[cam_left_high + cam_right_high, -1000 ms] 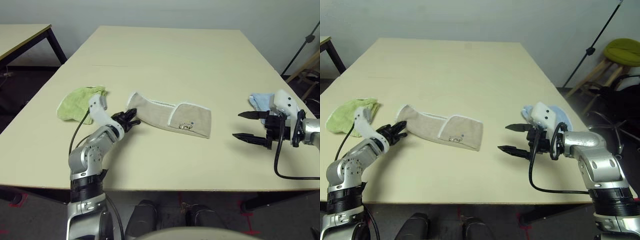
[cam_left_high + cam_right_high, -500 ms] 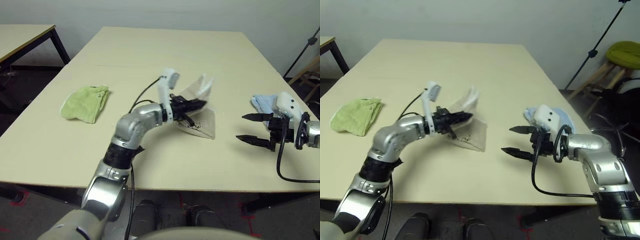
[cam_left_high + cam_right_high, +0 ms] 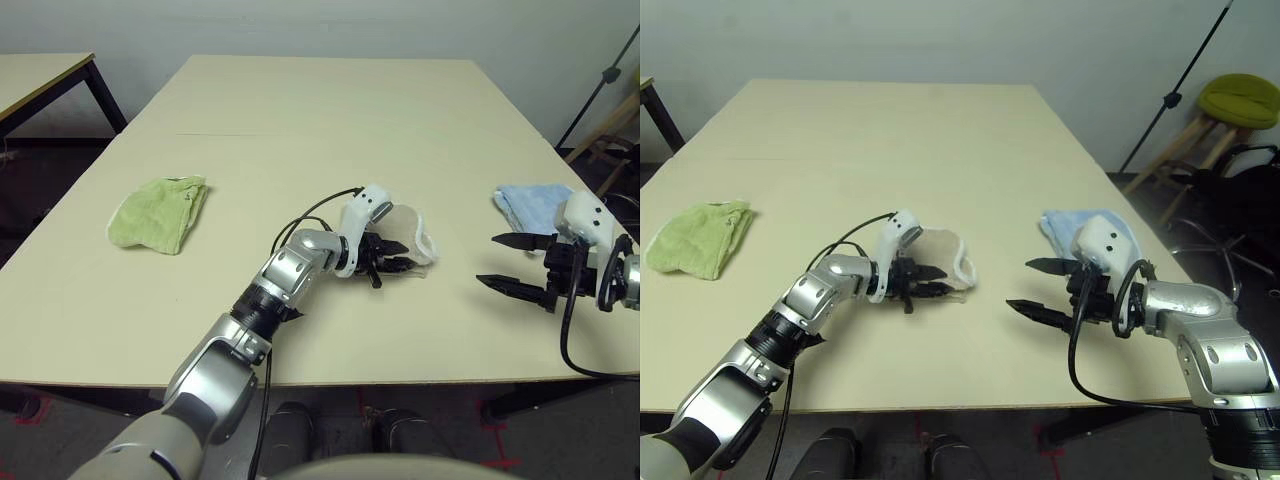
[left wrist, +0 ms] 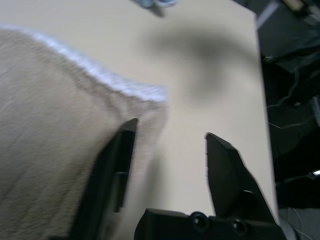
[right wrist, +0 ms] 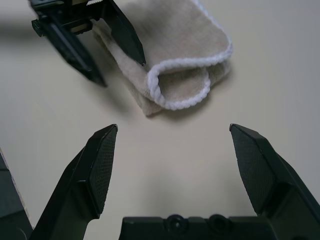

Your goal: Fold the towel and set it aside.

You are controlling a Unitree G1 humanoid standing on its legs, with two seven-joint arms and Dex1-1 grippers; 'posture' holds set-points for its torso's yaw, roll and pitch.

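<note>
Towel folded over near mid-table; left pincer parted at its near edge, right pincer wide and off to the side.

The beige terry towel with white rope edging (image 3: 405, 232) lies as a compact folded bundle on the pale wooden table (image 3: 330, 110), a loop of edging curling at the end facing the right gripper (image 3: 512, 264). The left gripper (image 3: 392, 262) lies just at the towel's near side, fingers parted, one over the cloth and nothing pinched. The right gripper stands wide and empty, well apart. The bundle's long axis seems to run across the table; the left arm is nearer. A lime-green cloth (image 3: 155, 212) and a light-blue cloth (image 3: 530, 203) lie to either side. No containers present. Judgement: setting aside remains.
</note>
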